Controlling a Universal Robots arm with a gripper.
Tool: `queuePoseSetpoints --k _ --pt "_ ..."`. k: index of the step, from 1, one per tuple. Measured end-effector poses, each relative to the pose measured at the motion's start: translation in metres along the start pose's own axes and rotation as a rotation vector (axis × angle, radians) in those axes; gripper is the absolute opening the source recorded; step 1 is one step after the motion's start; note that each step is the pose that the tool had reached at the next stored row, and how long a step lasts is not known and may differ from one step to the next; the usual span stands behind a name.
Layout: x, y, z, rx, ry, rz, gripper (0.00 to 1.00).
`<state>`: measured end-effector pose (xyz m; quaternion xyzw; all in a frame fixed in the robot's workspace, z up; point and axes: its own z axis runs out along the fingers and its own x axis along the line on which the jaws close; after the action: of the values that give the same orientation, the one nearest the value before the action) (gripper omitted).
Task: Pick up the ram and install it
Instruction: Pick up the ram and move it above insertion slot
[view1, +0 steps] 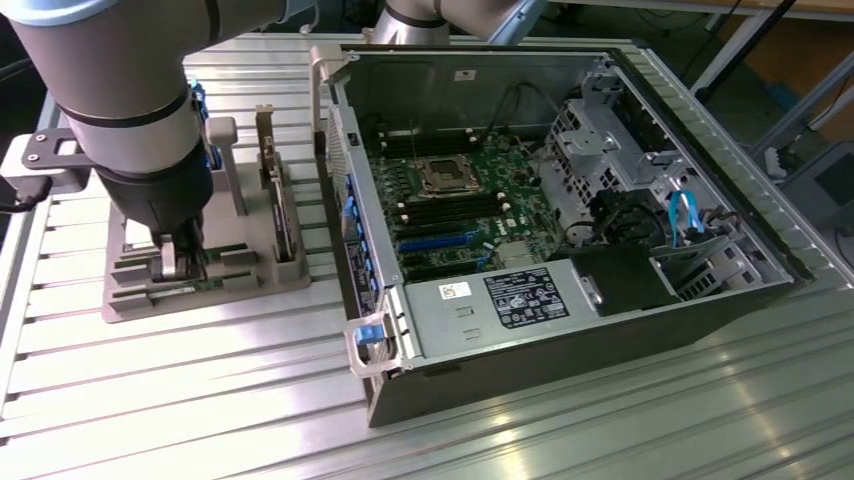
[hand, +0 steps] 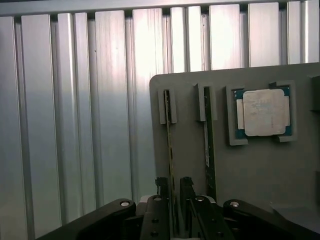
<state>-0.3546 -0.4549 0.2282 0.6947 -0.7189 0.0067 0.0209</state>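
Observation:
The ram (hand: 168, 145) is a thin green stick standing on edge in a slot of the grey holder (hand: 250, 170). My gripper (hand: 173, 186) is down over its middle, one finger on each side, with a narrow gap to the stick on both sides. The jaws are open. A second stick of the same kind (hand: 207, 145) stands in the neighbouring slot. In the exterior view the gripper (view1: 175, 264) reaches down into the holder (view1: 214, 295) at that view's left, and the arm hides part of the sticks.
A square silver processor chip (hand: 264, 112) lies in a pocket of the holder. An upright expansion card (view1: 275, 200) stands beside the arm. The open computer case (view1: 747, 290) lies to the exterior view's right, with motherboard memory slots (view1: 416, 212) near the processor socket (view1: 442, 177).

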Motion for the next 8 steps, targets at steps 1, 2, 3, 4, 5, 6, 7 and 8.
queuePoseSetpoints --k 1,2,3,4,5,6,7,8 --pt "-0.0001 -0.0001 0.0017 0.0 0.0 0.0 0.24" --pt "-0.0001 -0.0001 0.0027 0.0 0.0 0.0 0.24" --pt "-0.0001 -0.0001 0.0035 0.0 0.0 0.0 0.24" --pt "-0.0002 -0.0001 0.0042 0.0 0.0 0.0 0.24" --pt "-0.0002 -0.0001 0.0048 0.0 0.0 0.0 0.24" --pt "-0.0002 -0.0001 0.0053 -0.0002 0.0001 0.0 0.24" --pt "-0.0002 -0.0001 0.0056 -0.0002 0.0001 0.0 0.24" --pt "-0.0002 -0.0001 0.0056 -0.0003 0.0003 0.0 0.24"
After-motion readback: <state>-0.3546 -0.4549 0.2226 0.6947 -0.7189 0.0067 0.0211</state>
